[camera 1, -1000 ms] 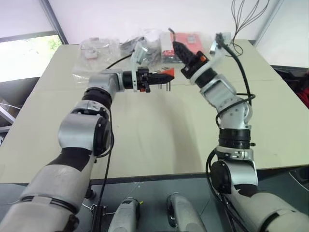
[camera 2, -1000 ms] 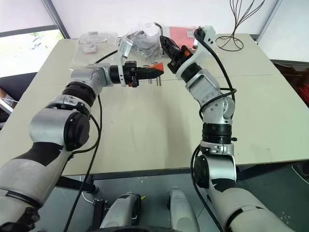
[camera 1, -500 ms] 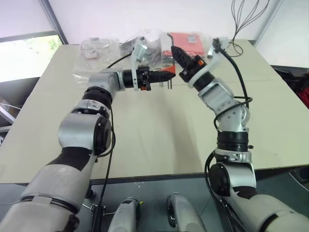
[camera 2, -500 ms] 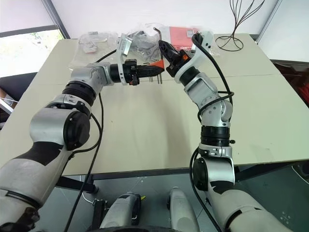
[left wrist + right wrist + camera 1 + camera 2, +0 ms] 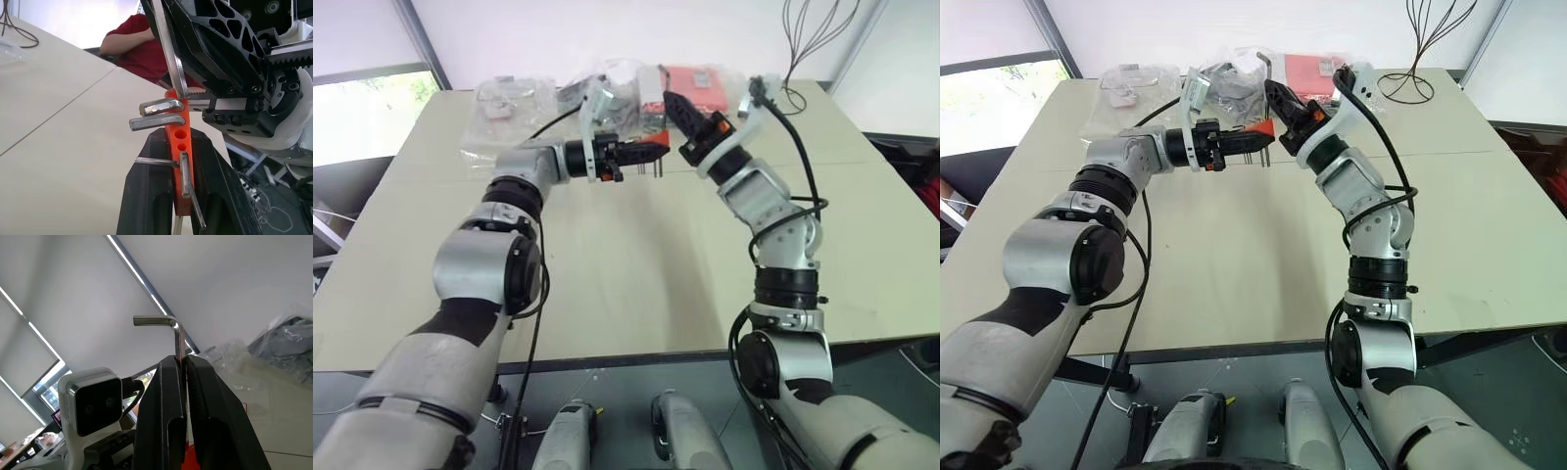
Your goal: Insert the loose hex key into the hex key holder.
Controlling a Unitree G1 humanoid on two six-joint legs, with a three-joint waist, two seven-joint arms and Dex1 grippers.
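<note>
While the left gripper [image 5: 178, 196] clamps the orange hex key holder [image 5: 179, 147], the right gripper [image 5: 183, 363], pinching the loose hex key [image 5: 171, 330], has the rod at the block, not yet visibly seated.

right gripper [image 5: 184, 363]: fingers closed on loose hex key [image 5: 179, 340] | key upright, short bent end on top | left arm's wrist camera [image 5: 93, 401] close beside | plastic bags [image 5: 288, 340] behind

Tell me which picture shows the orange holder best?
The left wrist view: the orange holder sits close up, squeezed in the left claw, its holes and keys plain. The head views show it as a small orange tip. The right wrist view catches an orange sliver.
</note>
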